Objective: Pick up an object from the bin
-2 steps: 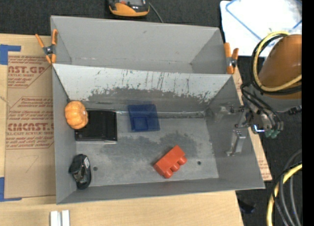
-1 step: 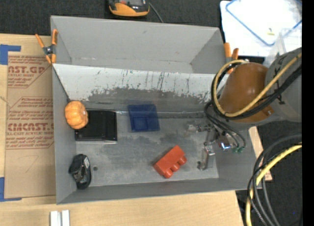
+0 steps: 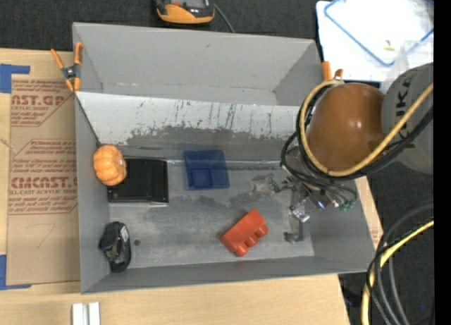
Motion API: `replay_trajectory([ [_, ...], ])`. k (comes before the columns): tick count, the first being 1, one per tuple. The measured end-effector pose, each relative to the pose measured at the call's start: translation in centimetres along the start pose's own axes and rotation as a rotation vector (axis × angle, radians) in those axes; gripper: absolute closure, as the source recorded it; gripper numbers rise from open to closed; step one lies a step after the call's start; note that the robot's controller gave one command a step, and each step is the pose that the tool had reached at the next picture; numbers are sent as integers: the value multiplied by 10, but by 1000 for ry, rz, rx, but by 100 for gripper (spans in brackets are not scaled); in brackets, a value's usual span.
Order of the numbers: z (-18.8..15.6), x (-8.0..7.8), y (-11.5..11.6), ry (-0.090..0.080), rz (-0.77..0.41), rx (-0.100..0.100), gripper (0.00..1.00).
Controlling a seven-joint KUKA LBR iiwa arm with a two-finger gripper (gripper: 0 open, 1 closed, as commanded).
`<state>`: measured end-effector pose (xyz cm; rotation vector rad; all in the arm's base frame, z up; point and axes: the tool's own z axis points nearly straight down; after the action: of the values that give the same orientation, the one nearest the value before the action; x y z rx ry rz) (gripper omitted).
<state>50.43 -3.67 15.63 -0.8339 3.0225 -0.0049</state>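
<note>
My gripper hangs over the bin's right side, under the arm's orange dome, its metal fingers pointing down near the floor with nothing visible between them. An orange-red toothed plastic block lies just left of it, apart from the fingers. Farther back sits a blue square block.
A black flat box lies at the left with a small orange pumpkin on its left end. A small black clip-like object sits in the front left corner. Bare floor runs between the blue block and the red one.
</note>
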Motion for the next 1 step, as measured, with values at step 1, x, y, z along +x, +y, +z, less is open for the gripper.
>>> replay_trajectory([
  [1,57,-7,51,6,136,-8,0],
])
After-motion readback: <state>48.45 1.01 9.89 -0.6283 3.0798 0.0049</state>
